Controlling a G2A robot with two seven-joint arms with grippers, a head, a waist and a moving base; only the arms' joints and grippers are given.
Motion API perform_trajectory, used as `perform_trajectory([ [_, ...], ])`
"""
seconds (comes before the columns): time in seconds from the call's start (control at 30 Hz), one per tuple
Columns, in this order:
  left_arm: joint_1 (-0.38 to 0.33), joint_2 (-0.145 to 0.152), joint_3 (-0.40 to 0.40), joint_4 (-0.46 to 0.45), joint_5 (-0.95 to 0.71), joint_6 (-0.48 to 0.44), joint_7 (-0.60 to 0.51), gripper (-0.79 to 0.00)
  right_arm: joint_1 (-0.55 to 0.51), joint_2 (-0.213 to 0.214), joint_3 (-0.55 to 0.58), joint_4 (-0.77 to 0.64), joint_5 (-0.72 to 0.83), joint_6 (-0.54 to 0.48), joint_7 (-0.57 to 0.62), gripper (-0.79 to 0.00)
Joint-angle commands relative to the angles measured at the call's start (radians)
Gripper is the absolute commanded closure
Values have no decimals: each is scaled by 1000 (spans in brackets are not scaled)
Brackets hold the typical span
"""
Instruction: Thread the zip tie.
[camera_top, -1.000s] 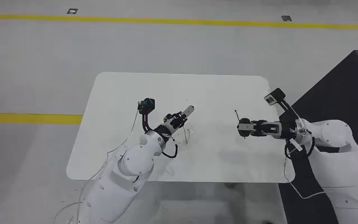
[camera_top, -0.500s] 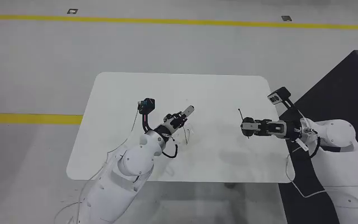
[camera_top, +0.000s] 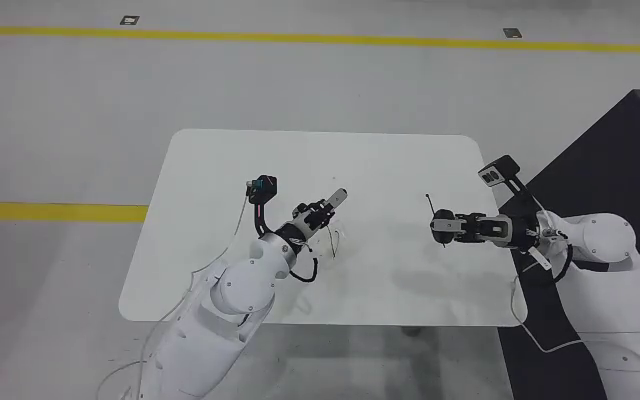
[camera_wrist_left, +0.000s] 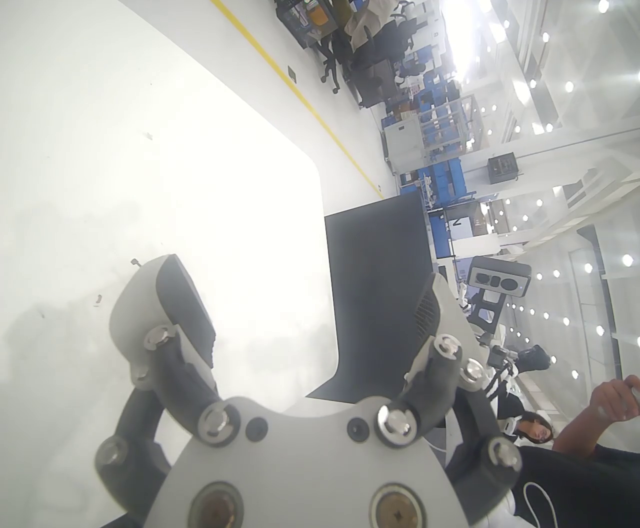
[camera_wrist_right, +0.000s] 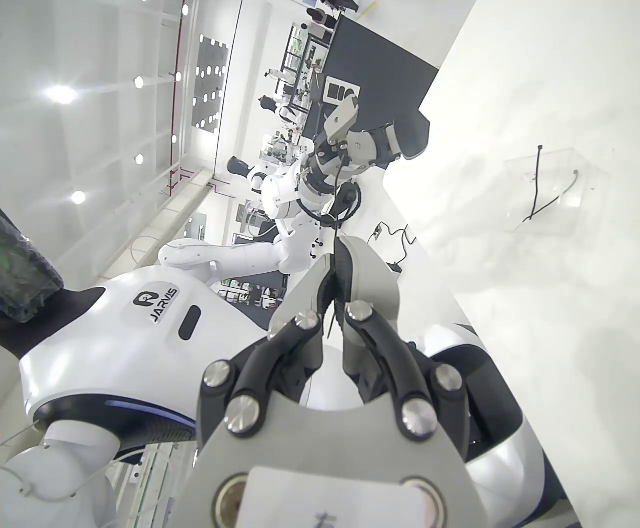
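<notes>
A thin black zip tie (camera_top: 430, 205) (camera_wrist_right: 336, 220) stands up out of my right gripper (camera_top: 437, 226) (camera_wrist_right: 337, 257), which is shut on it above the right part of the white table (camera_top: 400, 290). Near the table's middle my left gripper (camera_top: 338, 195) (camera_wrist_left: 300, 300) hangs open with nothing between its fingers (camera_wrist_left: 167, 300). It appears farther off in the right wrist view as the left gripper (camera_wrist_right: 342, 117). A second black zip tie (camera_wrist_right: 536, 187) sits bent in a clear holder (camera_wrist_right: 550, 192) (camera_top: 331, 240) on the table, beside the left arm.
A dark mat (camera_top: 600, 150) (camera_wrist_left: 375, 280) covers the floor past the table's right edge. The table's rounded far corner (camera_wrist_left: 310, 165) lies ahead of the left gripper. Bare tabletop lies between the two arms.
My right gripper has drawn a little to the right with the zip tie, away from the table's middle, then held still. The left arm has not moved.
</notes>
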Motion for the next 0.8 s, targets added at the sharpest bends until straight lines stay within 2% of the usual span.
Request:
perform_trajectory([
  [0.0, 0, 0, 0, 0, 0, 0, 0, -785, 0, 0, 0, 0, 0, 0, 0, 0],
  [0.07, 7, 0, 5, 8, 6, -5, -10, -785, 0, 0, 0, 0, 0, 0, 0, 0],
  [0.13, 0, -2, 16, 39, 31, 64, -23, -785, 0, 0, 0, 0, 0, 0, 0, 0],
  [0.27, -60, -21, 93, 63, 96, 210, -32, -785, 0, 0, 0, 0, 0, 0, 0, 0],
  [0.4, -148, -56, 166, 139, 71, 285, -60, -785, 0, 0, 0, 0, 0, 0, 0, 0],
  [0.5, -203, -87, 163, 195, -109, 276, -137, -785, 0, 0, 0, 0, 0, 0, 0, 0],
  [0.77, -203, -87, 163, 195, -109, 276, -137, -785, 0, 0, 0, 0, 0, 0, 0, 0],
])
